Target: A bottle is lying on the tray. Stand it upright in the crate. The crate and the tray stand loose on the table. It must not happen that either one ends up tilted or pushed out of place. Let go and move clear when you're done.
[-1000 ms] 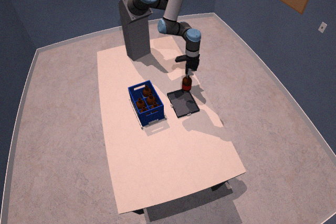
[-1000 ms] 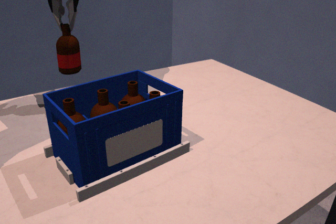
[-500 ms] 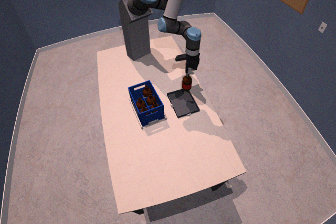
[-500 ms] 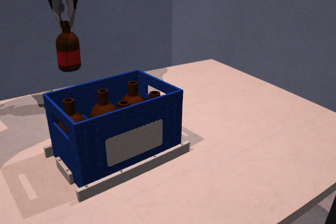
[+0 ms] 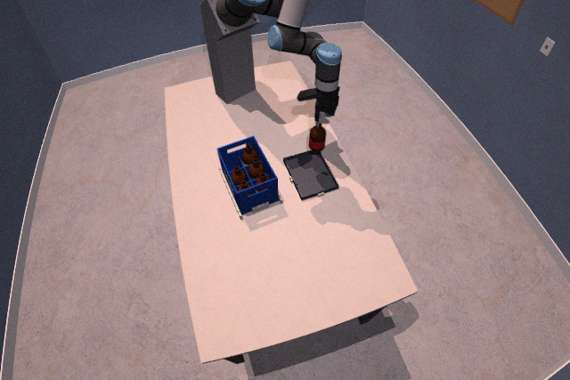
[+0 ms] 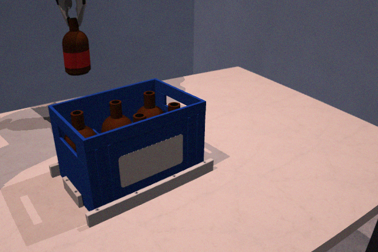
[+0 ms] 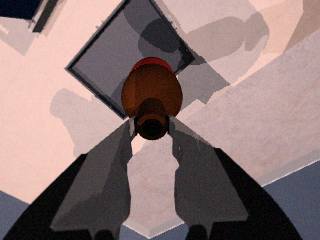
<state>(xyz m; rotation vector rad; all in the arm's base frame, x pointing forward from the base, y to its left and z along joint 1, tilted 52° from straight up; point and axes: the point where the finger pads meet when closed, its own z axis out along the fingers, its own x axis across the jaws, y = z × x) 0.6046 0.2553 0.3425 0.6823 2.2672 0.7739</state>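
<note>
My gripper (image 5: 318, 125) (image 6: 73, 20) (image 7: 152, 117) is shut on the neck of a brown bottle (image 5: 317, 137) (image 6: 76, 43) (image 7: 152, 92) with a red label. The bottle hangs nearly upright, base down, in the air near the back edge of the tray (image 5: 320, 191) (image 7: 95, 40). The blue crate (image 5: 260, 201) (image 6: 105, 163) stands upright on the table, to the left of the tray in the top view. Several brown bottles stand in its compartments. One back compartment beside them looks free in the top view, but its floor is hidden.
Light strips (image 5: 230, 194) (image 6: 152, 193) lie on the table (image 5: 285, 270) (image 6: 274, 151) along the crate's base. The robot's grey pedestal (image 5: 234, 63) stands at the table's back. The crate's walls rise above the necks of the bottles inside or close to their height.
</note>
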